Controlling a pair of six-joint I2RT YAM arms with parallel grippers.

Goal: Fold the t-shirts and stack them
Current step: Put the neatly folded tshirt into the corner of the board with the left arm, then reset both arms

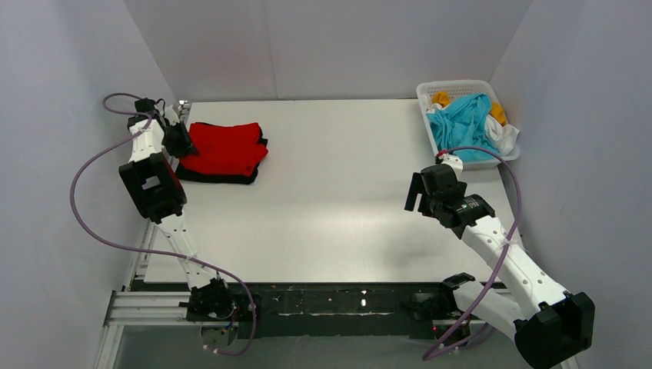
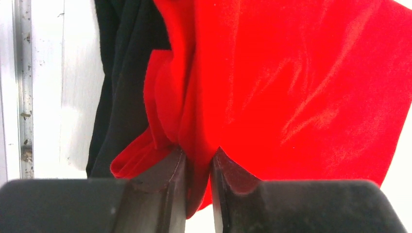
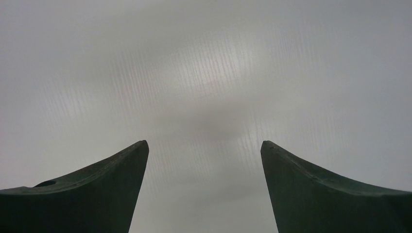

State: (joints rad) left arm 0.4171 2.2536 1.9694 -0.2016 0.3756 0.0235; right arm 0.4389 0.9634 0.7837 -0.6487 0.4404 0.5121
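Observation:
A folded bright red t-shirt (image 1: 227,147) lies on top of a folded black t-shirt (image 1: 217,177) at the table's back left. My left gripper (image 1: 183,142) is at the stack's left edge. In the left wrist view its jaws (image 2: 199,155) stand only a narrow gap apart, with a fold of the red t-shirt (image 2: 291,87) pinched between them and the black t-shirt (image 2: 119,97) just to the left. My right gripper (image 1: 415,196) hovers over bare table at the right, open and holding nothing (image 3: 204,145). Cyan (image 1: 461,123), white (image 1: 503,134) and orange-yellow (image 1: 440,98) t-shirts lie crumpled in the basket.
The white lattice basket (image 1: 455,84) stands at the back right corner. Grey walls close in the left, back and right sides. A metal rail (image 2: 23,87) runs along the table's left edge beside the stack.

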